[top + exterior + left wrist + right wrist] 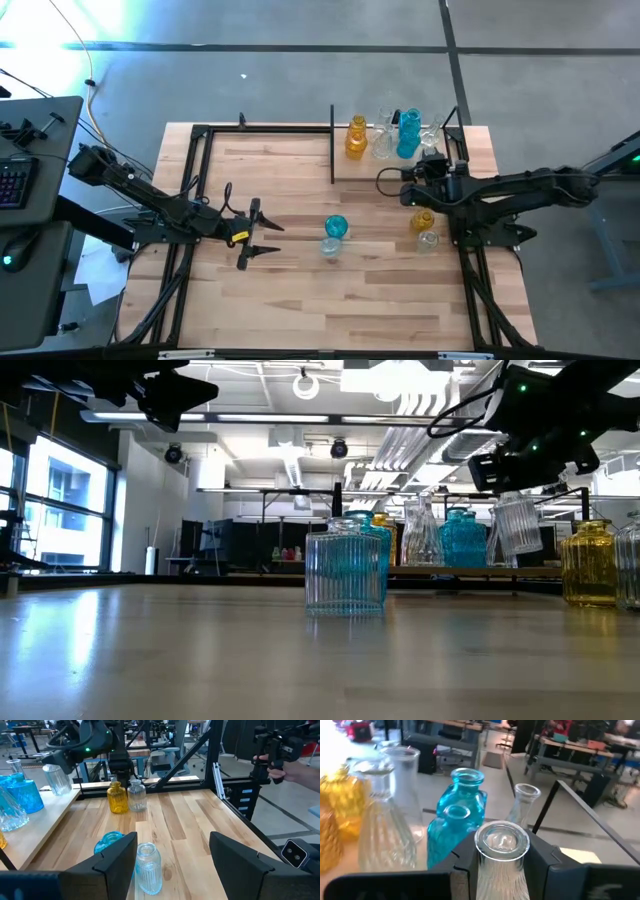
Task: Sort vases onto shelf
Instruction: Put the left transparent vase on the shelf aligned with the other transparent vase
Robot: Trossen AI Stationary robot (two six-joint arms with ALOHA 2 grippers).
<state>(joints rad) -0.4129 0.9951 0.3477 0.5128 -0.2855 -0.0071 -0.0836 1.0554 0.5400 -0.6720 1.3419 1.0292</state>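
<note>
Carrying a clear vase (502,865) clamped in the right gripper (501,870), you next needed a free shelf (345,172) spot; the left gripper (262,236) sat apart.

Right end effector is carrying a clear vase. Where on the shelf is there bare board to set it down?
The shelf is bare from its left post to the amber vase, and along its near edge. The middle is crowded: clear vases and teal vases stand close together.
</note>
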